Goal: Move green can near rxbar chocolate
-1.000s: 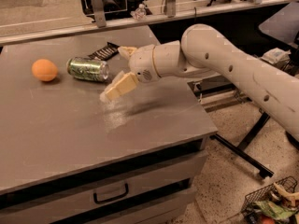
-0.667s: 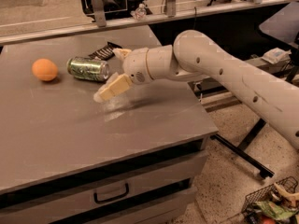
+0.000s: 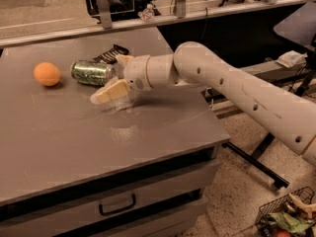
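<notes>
The green can (image 3: pixel 90 72) lies on its side on the grey table (image 3: pixel 98 147), far left of centre. The rxbar chocolate (image 3: pixel 111 54), a flat black wrapper, lies just behind the can's right end and is clear of my wrist. My gripper (image 3: pixel 106 79) is open at the can's right end. One pale finger (image 3: pixel 110 91) is in front of the can and the other (image 3: pixel 122 59) is behind it, low over the table. The jaws are not closed on the can.
An orange (image 3: pixel 47 74) sits left of the can. The table has a drawer handle (image 3: pixel 117 205) at the front. A rail (image 3: pixel 148 21) runs behind the table. A wire basket (image 3: pixel 286 216) stands on the floor at the lower right.
My gripper has moved left across the table toward the can and now straddles its right end. The can, orange and wrapper have not moved.
</notes>
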Tool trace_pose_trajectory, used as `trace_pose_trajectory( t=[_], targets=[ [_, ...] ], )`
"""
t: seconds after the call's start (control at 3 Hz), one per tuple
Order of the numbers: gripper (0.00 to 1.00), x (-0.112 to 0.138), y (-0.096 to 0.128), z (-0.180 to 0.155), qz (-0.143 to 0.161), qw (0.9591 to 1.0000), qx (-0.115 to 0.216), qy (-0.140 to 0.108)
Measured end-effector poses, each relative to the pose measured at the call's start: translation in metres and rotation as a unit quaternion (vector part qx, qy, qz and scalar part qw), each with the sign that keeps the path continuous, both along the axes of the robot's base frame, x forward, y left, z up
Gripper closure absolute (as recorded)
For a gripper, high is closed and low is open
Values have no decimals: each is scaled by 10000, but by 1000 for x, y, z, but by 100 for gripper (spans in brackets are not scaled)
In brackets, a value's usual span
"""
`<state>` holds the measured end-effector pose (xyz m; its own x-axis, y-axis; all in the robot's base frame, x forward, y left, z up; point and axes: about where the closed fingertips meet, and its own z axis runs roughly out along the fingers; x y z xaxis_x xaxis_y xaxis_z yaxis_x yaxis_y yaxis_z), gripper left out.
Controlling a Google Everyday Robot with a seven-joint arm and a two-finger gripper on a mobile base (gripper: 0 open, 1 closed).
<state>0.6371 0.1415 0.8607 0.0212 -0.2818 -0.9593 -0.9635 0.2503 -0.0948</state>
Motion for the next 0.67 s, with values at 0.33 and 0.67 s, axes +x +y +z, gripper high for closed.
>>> trace_pose_trajectory(
  t=[0.33,0.67],
  targets=[
    [22,5,7,0,51,10000,66,-5],
    [53,7,12,4,106,9999,66,-49]
  ],
)
